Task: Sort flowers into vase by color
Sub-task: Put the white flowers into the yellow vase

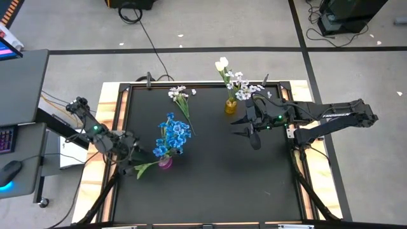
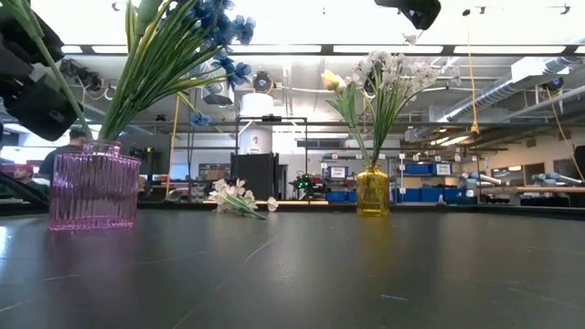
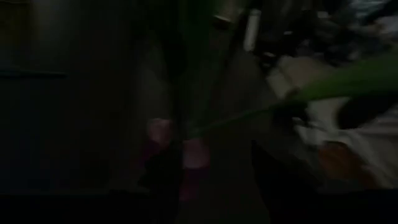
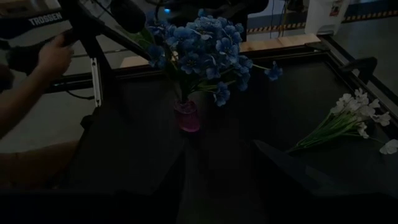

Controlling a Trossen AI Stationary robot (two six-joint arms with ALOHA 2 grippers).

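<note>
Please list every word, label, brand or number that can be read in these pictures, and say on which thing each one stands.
"TROSSEN": white letters on the left arm, seen in the right wrist view.
White lettering on the right arm, high view: too small to read.
Signs and screens in the room behind the table, low view: too blurred to read.
Pink vase and yellow vase: no text.

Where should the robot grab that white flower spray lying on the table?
Grip the white flower spray on its thin green stem, below the blossoms, coming straight down from above. It lies flat on the black table, apart from both vases, blossoms toward the far edge, so the bare stem probably gives the fingers the cleanest hold.
</note>
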